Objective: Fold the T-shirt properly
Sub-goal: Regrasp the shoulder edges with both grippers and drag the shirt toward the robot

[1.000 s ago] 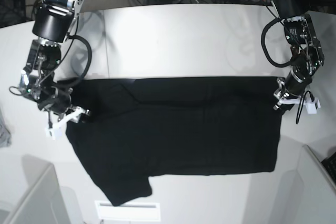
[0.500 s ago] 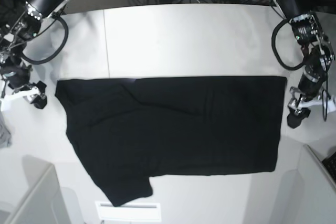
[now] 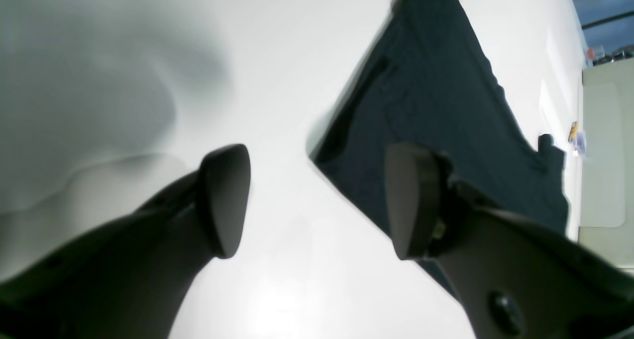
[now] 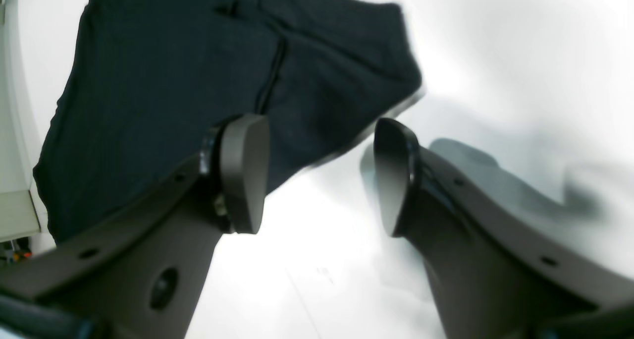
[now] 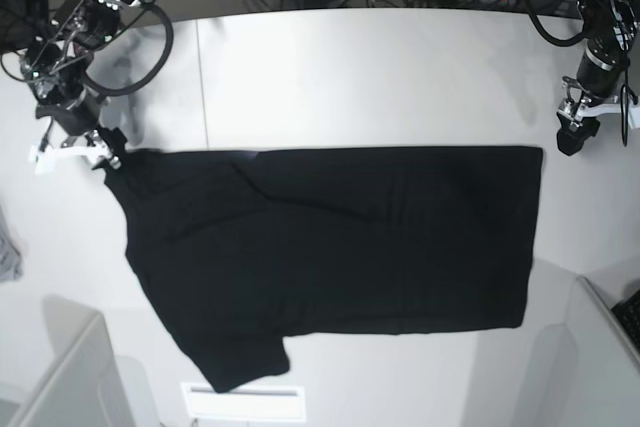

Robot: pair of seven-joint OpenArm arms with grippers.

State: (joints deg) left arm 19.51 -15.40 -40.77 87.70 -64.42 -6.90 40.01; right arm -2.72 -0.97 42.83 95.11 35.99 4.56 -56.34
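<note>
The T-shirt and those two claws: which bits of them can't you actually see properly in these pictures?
- T-shirt, base view: only its plain upper face shows; the underside lies against the table.
- Left wrist view: left gripper covers the cloth's near edge.
- Right wrist view: right gripper covers part; cloth blurred.

One black T-shirt (image 5: 340, 247) lies on one white table (image 5: 350, 77) between two robot arms, one gripper (image 5: 72, 150) at the left of the base view and one gripper (image 5: 590, 117) at the right, with one grey cloth scrap (image 5: 8, 247) at the edge
</note>
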